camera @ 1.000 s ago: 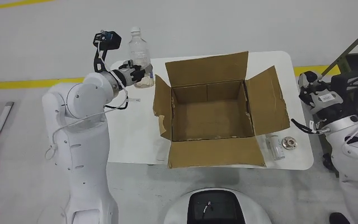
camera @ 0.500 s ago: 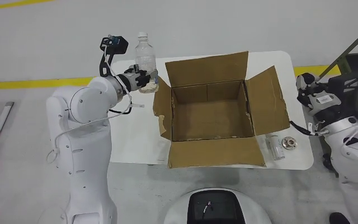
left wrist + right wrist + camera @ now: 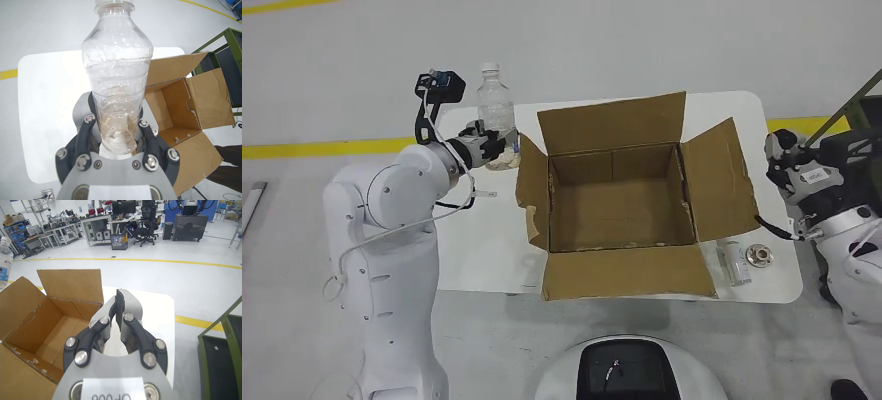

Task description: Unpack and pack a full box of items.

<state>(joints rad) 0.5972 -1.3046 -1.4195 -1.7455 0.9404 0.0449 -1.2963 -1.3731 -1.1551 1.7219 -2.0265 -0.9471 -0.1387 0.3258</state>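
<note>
Pale grey floor (image 3: 170, 275), yellow line (image 3: 132, 259), workbenches (image 3: 96, 224), office chairs (image 3: 144, 232), green rack (image 3: 201, 355).

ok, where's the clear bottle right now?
Top view: the clear bottle stands upright in the left tool, gripped near its base, over the far left corner of the table, just outside the left flap of the cardboard box.

The left gripper (image 3: 489, 149), clamped on the bottle (image 3: 496, 100), swung right toward the box (image 3: 617, 215), then eased back left and slightly nearer; the right arm (image 3: 807, 175) edged left toward the box.
</note>
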